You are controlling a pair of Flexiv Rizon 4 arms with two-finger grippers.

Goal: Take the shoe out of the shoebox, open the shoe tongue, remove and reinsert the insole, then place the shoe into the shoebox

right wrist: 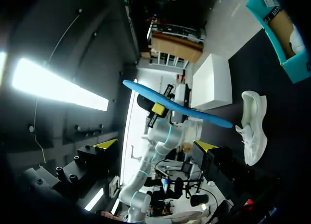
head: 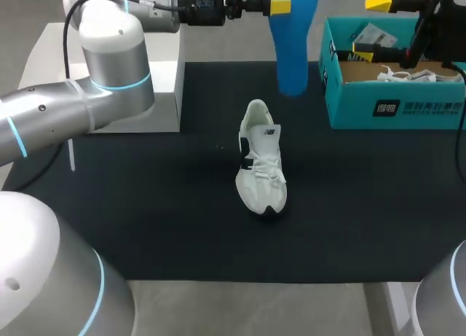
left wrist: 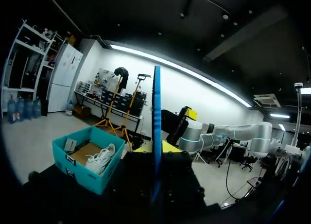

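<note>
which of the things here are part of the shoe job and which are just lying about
Job: blue insole, in the left gripper; white shoe on the mat; teal shoebox.
Lying about: white box; second shoe inside the shoebox.

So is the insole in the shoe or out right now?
Out: the left gripper holds the blue insole up, clear of the white shoe on the mat.
</note>
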